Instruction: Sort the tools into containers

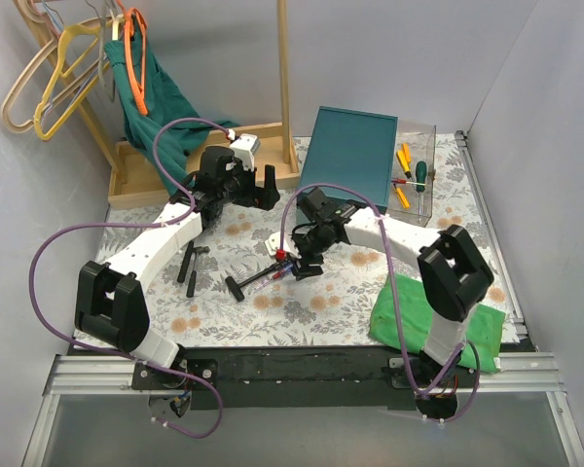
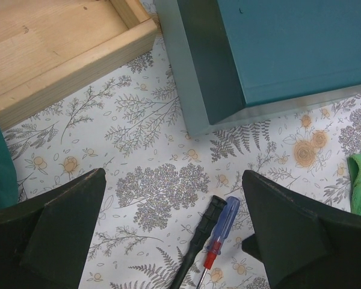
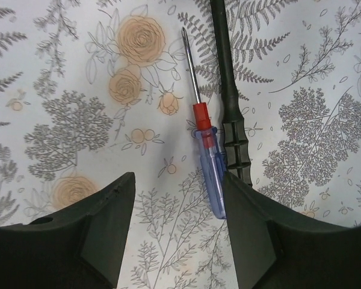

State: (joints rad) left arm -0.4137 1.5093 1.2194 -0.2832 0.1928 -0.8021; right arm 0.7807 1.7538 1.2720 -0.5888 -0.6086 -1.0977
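Note:
A small screwdriver with a clear blue handle and red collar lies on the floral table cover, against the black handle of a hammer-like tool. My right gripper is open low over them. The blue handle lies on the table below its fingers. Both tools also show in the top view and in the left wrist view. My left gripper is open and empty, higher up near the teal box. A clear container at the back right holds several screwdrivers.
A wooden tray with a green cloth draped over it and a rack of hangers stands at the back left. Two black tools lie left of centre. A green cloth lies at the front right.

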